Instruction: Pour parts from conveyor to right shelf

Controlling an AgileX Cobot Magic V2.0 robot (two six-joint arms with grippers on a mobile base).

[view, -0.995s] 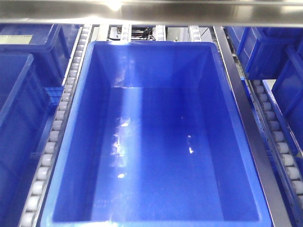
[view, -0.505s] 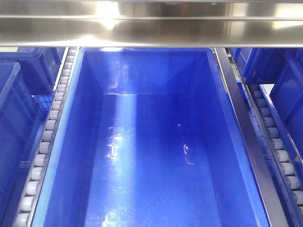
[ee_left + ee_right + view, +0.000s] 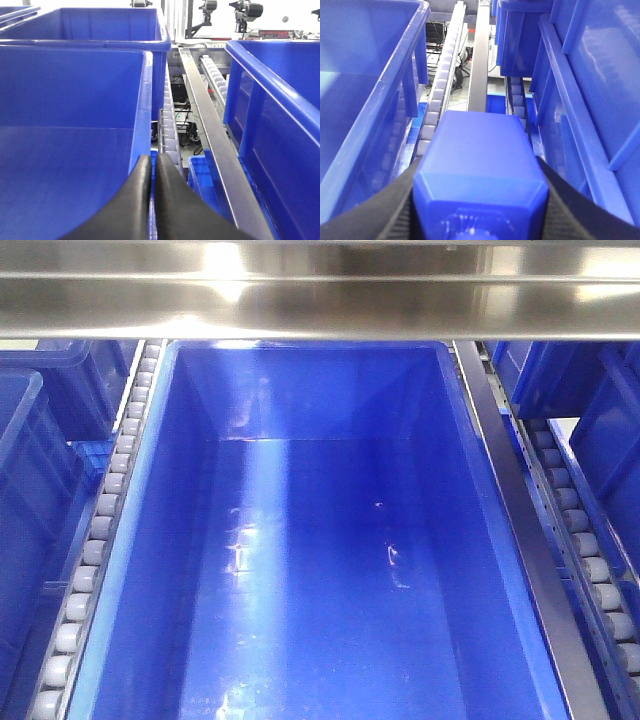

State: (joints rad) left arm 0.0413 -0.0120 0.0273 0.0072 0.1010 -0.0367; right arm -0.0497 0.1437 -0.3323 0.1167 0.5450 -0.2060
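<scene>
Front-facing view: the right shelf (image 3: 500, 490), a stainless-steel rack, carries a large glossy blue central bin (image 3: 180, 540) whose far end lies under a bright steel crossbar (image 3: 320, 300). Lanes of small grey rollers (image 3: 100, 530) run along both long sides of this bin, and further blue side bins (image 3: 40, 500) stand beyond each lane. Left wrist view: the left gripper (image 3: 152, 162) shows its two black jaws pressed together along their inner edges, gripping nothing. They point along the right rim of a deep near bin (image 3: 75, 100). A roller lane and a flat steel rail (image 3: 210, 145) run away just to the right of the jaws, with a further tall bin (image 3: 280, 125) beyond the rail. Right wrist view: the right gripper (image 3: 479, 172) has its black jaws spread to either flank of the blue block (image 3: 480, 150) and closed firmly against it, so that the block is clamped between them. The block's round stud (image 3: 465, 227) faces the camera at the lower edge. The held block appears over the gap between a left-hand bin (image 3: 365, 100) and a row of right-hand bins (image 3: 590, 100), in line with the roller lane and rail between them. Its height above them cannot be told.
</scene>
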